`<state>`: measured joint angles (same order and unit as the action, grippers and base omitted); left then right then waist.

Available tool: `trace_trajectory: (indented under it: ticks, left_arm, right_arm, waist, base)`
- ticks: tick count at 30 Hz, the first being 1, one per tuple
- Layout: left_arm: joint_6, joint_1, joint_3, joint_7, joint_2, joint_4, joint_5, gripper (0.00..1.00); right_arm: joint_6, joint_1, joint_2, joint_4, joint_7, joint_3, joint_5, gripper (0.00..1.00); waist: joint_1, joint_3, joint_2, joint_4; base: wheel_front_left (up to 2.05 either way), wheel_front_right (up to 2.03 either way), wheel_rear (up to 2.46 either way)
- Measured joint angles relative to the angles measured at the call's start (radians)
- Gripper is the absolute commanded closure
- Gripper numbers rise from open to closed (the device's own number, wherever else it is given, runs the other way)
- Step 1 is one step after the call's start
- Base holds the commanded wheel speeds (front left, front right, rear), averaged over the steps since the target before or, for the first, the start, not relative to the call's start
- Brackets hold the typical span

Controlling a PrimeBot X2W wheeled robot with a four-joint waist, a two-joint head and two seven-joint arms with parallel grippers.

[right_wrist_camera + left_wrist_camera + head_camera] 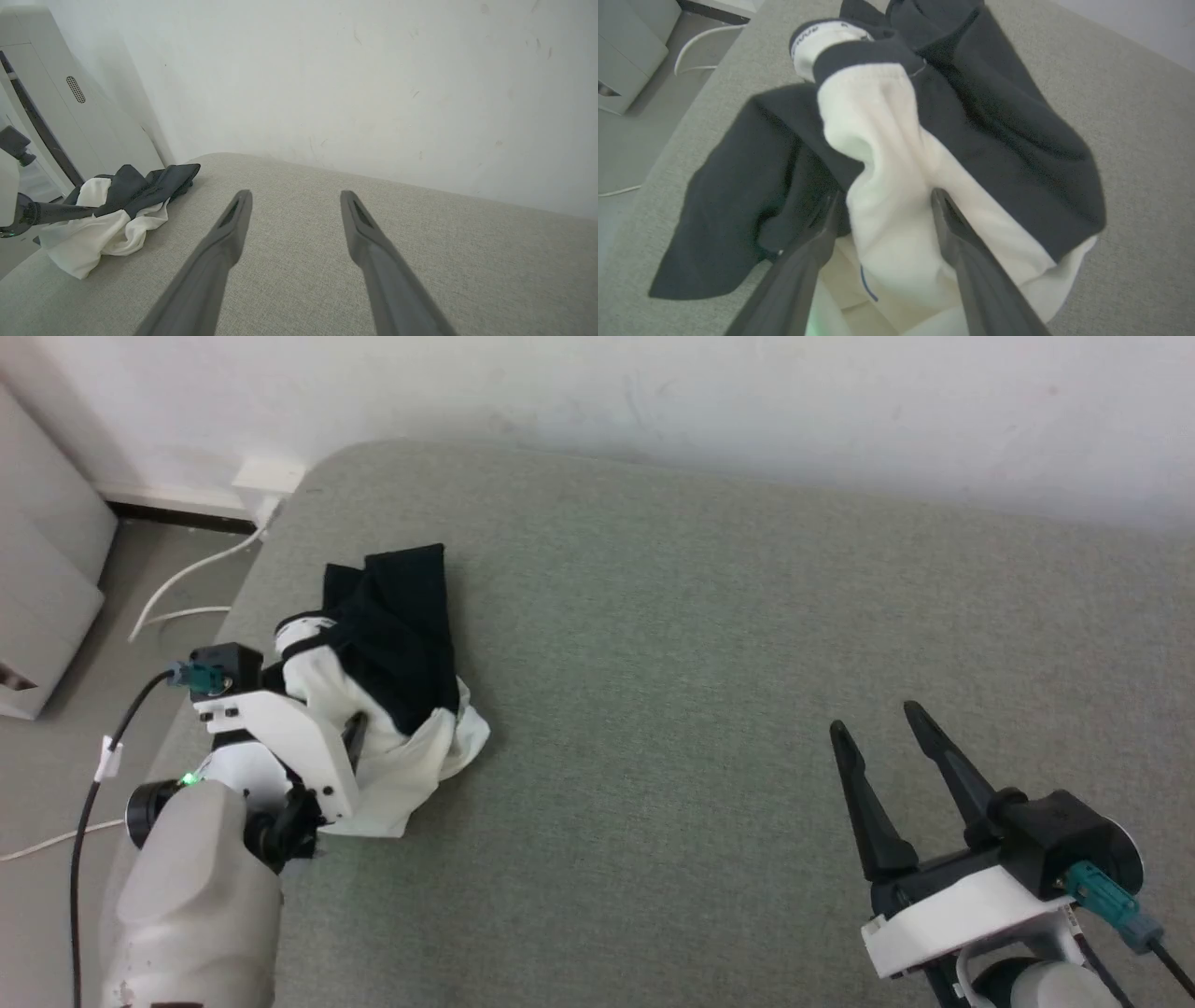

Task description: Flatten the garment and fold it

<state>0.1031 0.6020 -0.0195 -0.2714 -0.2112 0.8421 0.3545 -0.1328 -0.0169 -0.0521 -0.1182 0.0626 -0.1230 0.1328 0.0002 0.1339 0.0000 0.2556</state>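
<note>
So the left gripper (882, 200) is sitting with fingers spread wide, straddling a white fold of the garment (401, 635), which is lying bunched near the left edge of the grey cushion (709, 644). I'm guessing it's risking pinching several layers and dragging the heap overboard. The right gripper (873, 714) is hanging wide apart too, well away.

Grey-green fabric-covered surface (709, 653) across most of head view, rounded corner at upper left. White wall (747, 392) along top, faint scuffs. Left edge: grey floor (75, 653), dark baseboard (177, 513), white cables (182, 581) trailing over floor, white socket box (269, 476) at wall foot. Pale cabinet (42, 560) far left. Oval vent grille (75, 89) on pale unit, upper left of right wrist view. Soft, even light.
</note>
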Motion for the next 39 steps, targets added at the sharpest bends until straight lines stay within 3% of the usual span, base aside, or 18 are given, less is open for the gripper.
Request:
trace_trajectory:
  ticks: [8, 9, 10, 18, 26, 32, 39]
  left_arm:
    - [0.011, 0.094, -0.004, -0.184, -0.042, 0.193, 0.082, 0.00]
    - [0.012, 0.106, -0.001, -0.199, -0.045, 0.210, 0.094, 0.61]
    - [0.012, 0.118, 0.001, -0.214, -0.049, 0.227, 0.106, 1.00]
    - [0.028, 0.163, -0.023, -0.212, -0.068, 0.296, 0.144, 1.00]
    - [0.018, 0.212, -0.072, 0.086, -0.114, 0.207, 0.067, 1.00]
    - [0.019, 0.277, -0.123, 0.330, -0.110, 0.091, 0.021, 1.00]
    - [0.019, 0.280, -0.191, 0.426, -0.056, -0.016, 0.004, 1.00]
  right_arm:
    - [0.000, 0.020, 0.000, 0.007, 0.008, -0.025, 0.029, 0.00]
    - [0.000, 0.023, 0.000, 0.009, 0.009, -0.029, 0.030, 0.00]
    - [0.000, 0.027, 0.000, 0.011, 0.009, -0.032, 0.034, 0.00]
    - [0.000, 0.034, 0.001, 0.025, 0.028, -0.035, 0.055, 0.00]
    - [0.000, 0.031, 0.001, 0.038, 0.057, 0.010, 0.069, 0.00]
    - [0.000, 0.013, 0.000, 0.035, 0.063, 0.059, 0.075, 0.00]
    - [0.000, -0.014, 0.000, 0.009, 0.060, 0.103, 0.078, 0.00]
  waist:
    - [-0.0001, 0.038, 0.0000, -0.040]
    - [-0.0001, 0.042, 0.0000, -0.044]
    - [-0.0001, 0.046, 0.0000, -0.047]
    - [-0.0001, 0.047, 0.0000, -0.051]
    - [-0.0002, -0.008, 0.0000, -0.035]
    - [-0.0003, -0.059, 0.0000, -0.031]
    - [-0.0003, -0.093, 0.0000, -0.081]
  base:
    - [0.00, 0.00, 0.00]
    - [0.00, 0.00, 0.00]
    - [0.00, 0.00, 0.00]
    - [0.00, 0.00, 0.00]
    - [0.00, 0.00, 0.00]
    - [0.00, 0.00, 0.00]
    - [0.00, 0.00, 0.00]
